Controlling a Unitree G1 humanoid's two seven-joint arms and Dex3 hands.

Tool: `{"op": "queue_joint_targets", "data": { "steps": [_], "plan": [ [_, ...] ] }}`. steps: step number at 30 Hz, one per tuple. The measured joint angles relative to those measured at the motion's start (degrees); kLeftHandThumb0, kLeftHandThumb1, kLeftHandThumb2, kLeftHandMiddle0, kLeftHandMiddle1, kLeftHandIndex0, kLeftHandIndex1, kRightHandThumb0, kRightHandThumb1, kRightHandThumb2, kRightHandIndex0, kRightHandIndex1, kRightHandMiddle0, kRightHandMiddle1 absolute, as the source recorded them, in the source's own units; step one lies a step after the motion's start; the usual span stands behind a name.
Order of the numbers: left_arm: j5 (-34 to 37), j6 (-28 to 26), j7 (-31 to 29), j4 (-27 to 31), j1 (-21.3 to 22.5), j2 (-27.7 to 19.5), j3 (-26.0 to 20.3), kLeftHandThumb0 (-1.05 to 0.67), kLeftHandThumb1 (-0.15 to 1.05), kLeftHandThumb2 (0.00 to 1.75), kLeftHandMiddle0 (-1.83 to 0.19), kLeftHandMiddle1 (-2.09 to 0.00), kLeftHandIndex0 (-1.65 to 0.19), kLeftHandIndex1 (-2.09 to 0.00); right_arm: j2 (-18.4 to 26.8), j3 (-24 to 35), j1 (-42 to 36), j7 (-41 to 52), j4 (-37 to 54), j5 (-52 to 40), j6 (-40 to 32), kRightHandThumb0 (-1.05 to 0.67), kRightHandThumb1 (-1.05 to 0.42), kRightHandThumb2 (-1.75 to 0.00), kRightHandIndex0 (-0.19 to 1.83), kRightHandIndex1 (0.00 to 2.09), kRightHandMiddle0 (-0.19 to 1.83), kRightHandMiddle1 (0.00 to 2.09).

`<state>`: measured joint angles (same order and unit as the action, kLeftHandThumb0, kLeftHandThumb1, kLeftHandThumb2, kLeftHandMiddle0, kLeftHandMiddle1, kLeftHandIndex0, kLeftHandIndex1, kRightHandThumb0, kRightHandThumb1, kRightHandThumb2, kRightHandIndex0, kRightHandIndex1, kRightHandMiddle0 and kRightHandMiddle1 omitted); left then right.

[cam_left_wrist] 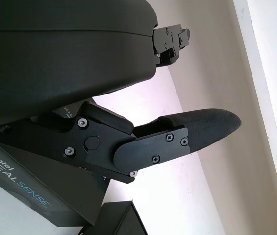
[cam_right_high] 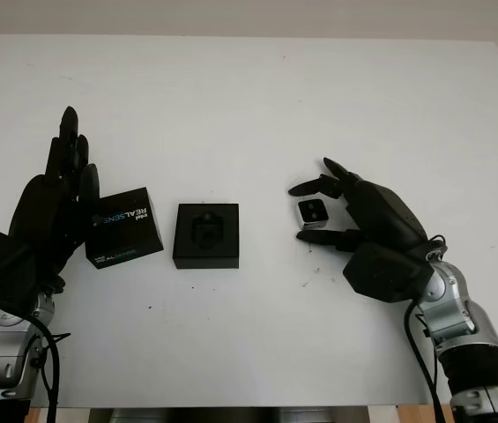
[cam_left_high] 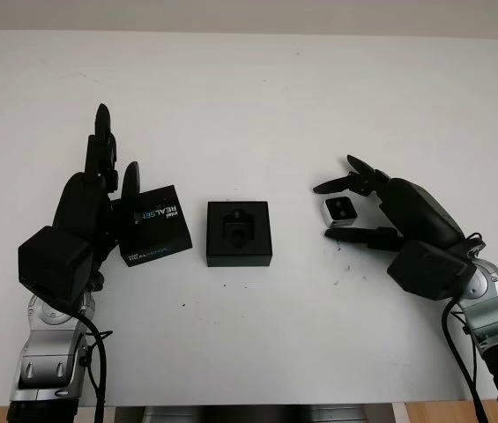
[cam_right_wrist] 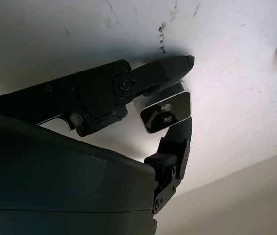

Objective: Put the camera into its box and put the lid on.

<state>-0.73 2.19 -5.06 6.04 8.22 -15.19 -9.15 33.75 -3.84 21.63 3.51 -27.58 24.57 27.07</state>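
We see the right robot hand (cam_left_high: 347, 210) open around the small camera (cam_left_high: 341, 210) on the white tabletop (cam_left_high: 257, 97), right of the open black box (cam_left_high: 240, 233), while the left robot hand (cam_left_high: 99, 189) is open beside the RealSense lid (cam_left_high: 155, 226).

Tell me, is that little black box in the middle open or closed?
Open. The box shows its empty moulded insert, and the lid lies beside it by the left hand.

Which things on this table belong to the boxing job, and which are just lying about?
Job:
small silver-and-black camera, between right hand's open fingers
open square black box
black printed lid, beside open left hand

Lying about:
nothing on the white table
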Motion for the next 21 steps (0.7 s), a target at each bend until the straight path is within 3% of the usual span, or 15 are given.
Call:
{"op": "queue_joint_targets", "data": {
  "steps": [10,21],
  "plan": [
    [-0.32,0.25,-0.07,0.00,0.00,-0.07,0.00,-0.79,1.05,0.71,0.16,-0.06,0.19,-0.04,0.54,0.01,0.71,-3.34,-1.04,1.38,-0.18,-0.44,-0.91,-0.05,0.27,0.08,0.47,1.06],
    [-0.34,0.25,0.00,0.00,0.00,-0.07,-0.05,-0.80,1.05,0.71,0.15,-0.06,0.18,-0.05,4.11,0.78,1.09,-4.12,-1.02,2.77,-0.30,-0.52,-0.88,-0.05,0.21,0.05,0.38,0.85]
  ]
}}
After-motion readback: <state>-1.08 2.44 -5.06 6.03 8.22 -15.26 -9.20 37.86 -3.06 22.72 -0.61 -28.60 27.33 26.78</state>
